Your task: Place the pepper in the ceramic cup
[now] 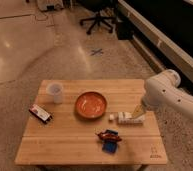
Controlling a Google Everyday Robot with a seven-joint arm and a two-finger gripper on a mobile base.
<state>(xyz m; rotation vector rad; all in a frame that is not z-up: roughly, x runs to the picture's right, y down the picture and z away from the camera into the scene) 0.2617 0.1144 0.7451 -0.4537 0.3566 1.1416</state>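
The small glossy red pepper lies near the front edge of the wooden table, resting on or right against a flat blue sponge. The white ceramic cup stands upright at the back left of the table. My gripper hangs low over the table, right of the bowl and a little behind and to the right of the pepper, apart from it. It holds nothing that I can see. The white arm reaches in from the right.
A wide orange-red bowl sits mid-table between the cup and my gripper. A flat red-white-black packet lies at the left edge. An office chair stands on the floor far behind the table.
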